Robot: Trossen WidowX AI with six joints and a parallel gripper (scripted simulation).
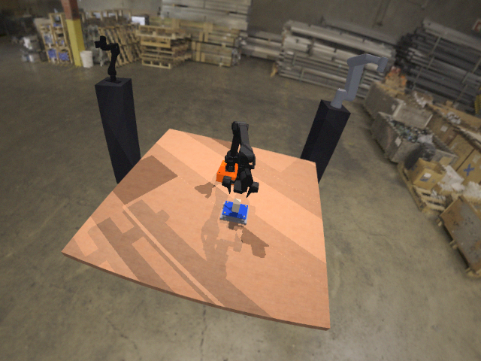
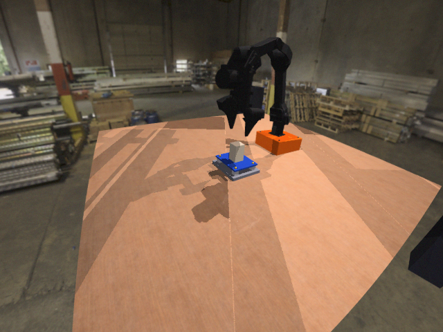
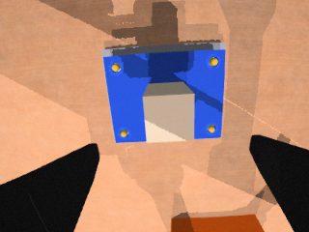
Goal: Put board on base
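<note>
The blue board (image 1: 228, 212) (image 2: 246, 164) (image 3: 127, 101) lies flat on the grey base (image 1: 234, 220) (image 2: 240, 176) (image 3: 164, 48). In the wrist view a gold pin shows through each corner hole. The beige square handle (image 1: 236, 205) (image 2: 236, 151) (image 3: 170, 113) stands upright on top of the board. My gripper (image 1: 239, 195) (image 2: 239, 132) (image 3: 174, 147) is open and empty. Its fingertips are above the handle and somewhat toward the arm's mount, touching neither handle nor board. The posts are mostly hidden under the board.
The arm's orange mount block (image 1: 221, 175) (image 2: 282, 145) (image 3: 217, 225) sits on the table (image 1: 279, 287) (image 2: 160, 268) behind the base. Two dark pedestals (image 1: 118, 128) (image 1: 322, 131) carrying other arms stand beyond the table's edges.
</note>
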